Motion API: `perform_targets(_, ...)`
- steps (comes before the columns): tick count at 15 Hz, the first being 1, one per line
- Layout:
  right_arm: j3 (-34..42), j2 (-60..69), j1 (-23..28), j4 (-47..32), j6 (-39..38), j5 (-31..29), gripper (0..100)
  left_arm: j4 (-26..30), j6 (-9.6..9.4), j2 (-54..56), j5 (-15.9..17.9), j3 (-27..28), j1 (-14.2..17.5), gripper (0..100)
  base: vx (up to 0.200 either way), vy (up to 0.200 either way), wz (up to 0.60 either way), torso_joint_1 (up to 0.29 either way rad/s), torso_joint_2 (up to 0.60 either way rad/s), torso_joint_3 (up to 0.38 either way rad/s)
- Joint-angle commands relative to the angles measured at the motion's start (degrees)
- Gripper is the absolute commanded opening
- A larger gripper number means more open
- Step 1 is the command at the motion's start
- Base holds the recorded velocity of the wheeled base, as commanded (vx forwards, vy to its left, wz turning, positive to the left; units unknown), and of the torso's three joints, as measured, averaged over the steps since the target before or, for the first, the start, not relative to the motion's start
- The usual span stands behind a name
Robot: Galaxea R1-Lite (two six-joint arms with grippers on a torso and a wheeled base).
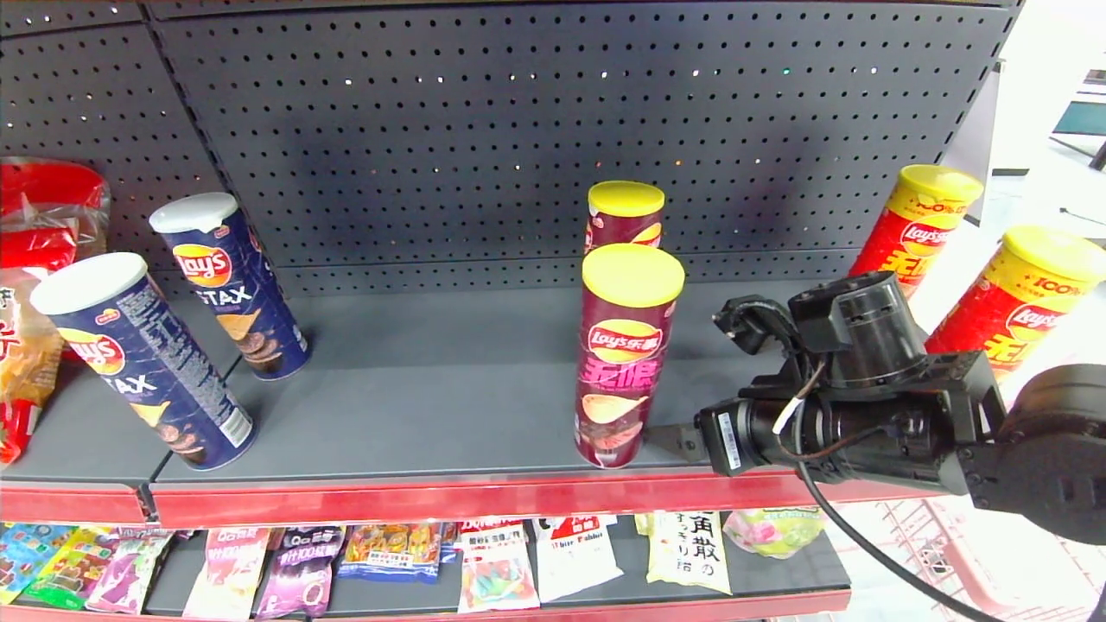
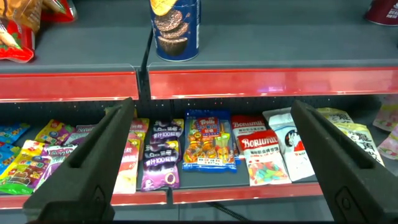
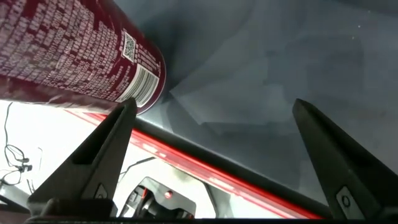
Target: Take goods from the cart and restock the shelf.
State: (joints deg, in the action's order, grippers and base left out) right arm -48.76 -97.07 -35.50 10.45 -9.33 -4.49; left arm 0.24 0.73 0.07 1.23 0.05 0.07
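The right arm [image 1: 864,432] is matt black, with a stubby cylindrical motor housing [image 1: 868,328] on a boxy wrist block and a rounded joint shell [image 1: 1058,449] behind. A white label [image 1: 730,439] marks the wrist's end. A thin white wire [image 1: 791,406] crosses it, and a black cable [image 1: 851,536] loops below. The left gripper [image 2: 212,106] and right gripper [image 3: 214,104] have black wedge-shaped fingers [image 2: 93,162], each with a small round recess.

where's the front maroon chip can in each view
head view: the maroon chip can stands upright at the front of the shelf, right of centre
left wrist view: out of view; the dark red base on the upper shelf is the rear maroon can's
right wrist view: its printed side and base, close to the left pincer
shared landmark: the shelf's red front edge
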Motion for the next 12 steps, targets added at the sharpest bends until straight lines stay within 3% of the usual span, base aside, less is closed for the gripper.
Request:
perform_targets(1,-0.5,-0.5,0.0,0.0,0.0,0.0,100,0.0,0.06,-0.1,0.0,0.0,0.0,100,0.0,0.0,0.0,0.0,0.0,0.0)
perform_targets(6,2.4,3.3,0.2,0.3,0.1,-0.1,100,0.0,-0.03,-0.1,0.0,0.0,0.0,100,0.0,0.0,0.0,0.0,0.0,0.0)
perform_targets(10,16.8,22.0,1.4,3.1,6.1,1.1,100,0.0,0.06,-0.1,0.0,0.0,0.0,100,0.0,0.0,0.0,0.0,0.0,0.0)
perform_targets(12,25.5,35.7,4.9,3.1,9.9,5.2,100,0.0,-0.03,-0.1,0.0,0.0,0.0,100,0.0,0.0,0.0,0.0,0.0,0.0)
